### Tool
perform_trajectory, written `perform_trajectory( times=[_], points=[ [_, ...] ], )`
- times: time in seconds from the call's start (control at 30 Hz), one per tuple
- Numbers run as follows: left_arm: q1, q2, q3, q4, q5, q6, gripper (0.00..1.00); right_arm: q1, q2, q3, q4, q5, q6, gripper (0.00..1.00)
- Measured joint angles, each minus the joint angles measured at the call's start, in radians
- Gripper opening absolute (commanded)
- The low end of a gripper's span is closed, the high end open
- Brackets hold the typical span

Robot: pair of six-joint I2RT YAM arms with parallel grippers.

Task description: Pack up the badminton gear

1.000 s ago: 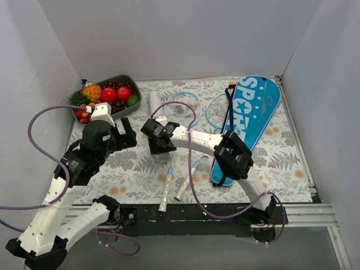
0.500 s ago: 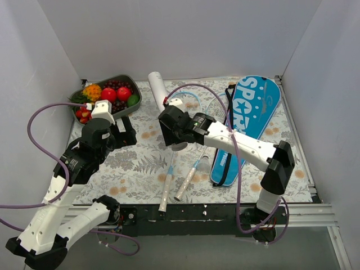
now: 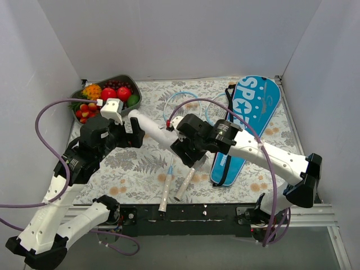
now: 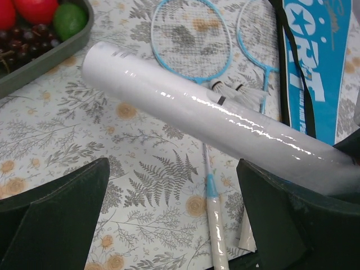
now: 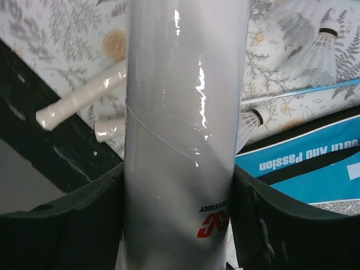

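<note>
Shuttlecock tube [image 3: 151, 127] hangs above the bench, clenched near one end by my right jaws, its free end close before my left jaws, which are spread wide. It's glossy; a lopsided squeeze could twist it loose onto the rackets [image 3: 184, 103] beneath.

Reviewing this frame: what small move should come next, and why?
Probably ease the open left gripper forward until its fingers straddle the white tube. The right gripper is shut on the tube's other end, holding it out toward the left one, whose fingers look just short of it.
</note>
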Motion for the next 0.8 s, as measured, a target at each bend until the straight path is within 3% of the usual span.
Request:
perform_trajectory(
  times=[0.2,0.47,0.8],
  points=[
    [-0.025,-0.009,-0.055,0.033,0.198,0.115,0.98,0.000,-0.102,-0.080,-0.038,-0.191,-0.132,0.01],
    [-0.052,-0.057,-0.079,0.053,0.592,0.261,0.98,0.000,-0.190,-0.132,-0.062,-0.429,-0.234,0.01],
    [-0.166,-0.063,-0.091,0.071,0.893,0.280,0.98,0.000,-0.281,-0.188,-0.084,-0.629,-0.278,0.01]
  ],
)
